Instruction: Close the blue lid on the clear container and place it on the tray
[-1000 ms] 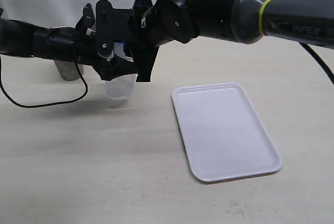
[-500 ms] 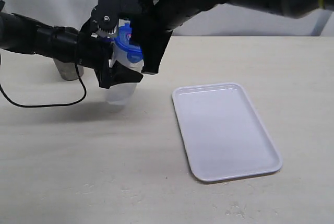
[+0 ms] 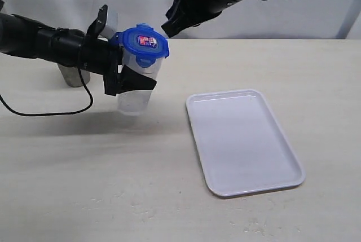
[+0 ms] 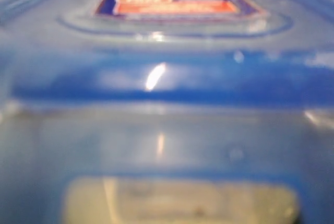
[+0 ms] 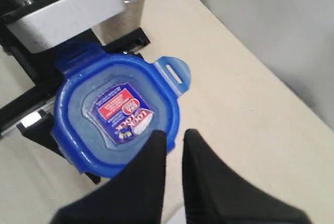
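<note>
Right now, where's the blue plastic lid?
Exterior view, left side: the blue lid sits atop the clear plastic container in the left gripper, left of the white tray.

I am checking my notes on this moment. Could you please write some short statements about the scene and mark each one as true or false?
1. The blue lid sits on top of the clear container. True.
2. The clear container stands on the tray. False: the left gripper holds it beside the tray, apart from it.
3. The right gripper grips the blue lid. False: it is above the lid, not touching it, and holds nothing.
4. A grey cup stands on the table, partly hidden by the left arm. True.
5. The lid's sticker faces down into the container. False: it faces up.
</note>
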Motion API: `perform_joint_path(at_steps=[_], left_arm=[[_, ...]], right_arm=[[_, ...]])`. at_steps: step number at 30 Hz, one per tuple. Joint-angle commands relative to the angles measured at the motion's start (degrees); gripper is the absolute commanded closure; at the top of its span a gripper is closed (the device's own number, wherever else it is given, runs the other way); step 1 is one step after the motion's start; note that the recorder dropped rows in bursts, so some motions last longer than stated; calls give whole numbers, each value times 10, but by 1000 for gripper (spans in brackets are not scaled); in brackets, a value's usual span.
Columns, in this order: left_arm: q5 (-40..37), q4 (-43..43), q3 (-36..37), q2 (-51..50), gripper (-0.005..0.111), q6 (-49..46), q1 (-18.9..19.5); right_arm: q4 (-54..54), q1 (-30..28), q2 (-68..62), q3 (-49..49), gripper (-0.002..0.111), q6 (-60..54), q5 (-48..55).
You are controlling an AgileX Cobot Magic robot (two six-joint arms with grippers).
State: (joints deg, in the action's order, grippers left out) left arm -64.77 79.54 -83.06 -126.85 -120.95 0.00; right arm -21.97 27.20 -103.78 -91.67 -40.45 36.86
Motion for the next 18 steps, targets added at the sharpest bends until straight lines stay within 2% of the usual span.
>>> perform_joint_path(at_steps=[1, 13, 18], left_arm=[[-52, 30, -6, 10, 107, -18, -1], [-52, 35, -6, 4, 107, -18, -1], [-52, 35, -6, 4, 107, -18, -1]], right_arm=[[-126, -17, -28, 0, 104, -86, 18], [-157, -17, -67, -1, 104, -114, 21], [-80, -17, -73, -1, 104, -57, 24]])
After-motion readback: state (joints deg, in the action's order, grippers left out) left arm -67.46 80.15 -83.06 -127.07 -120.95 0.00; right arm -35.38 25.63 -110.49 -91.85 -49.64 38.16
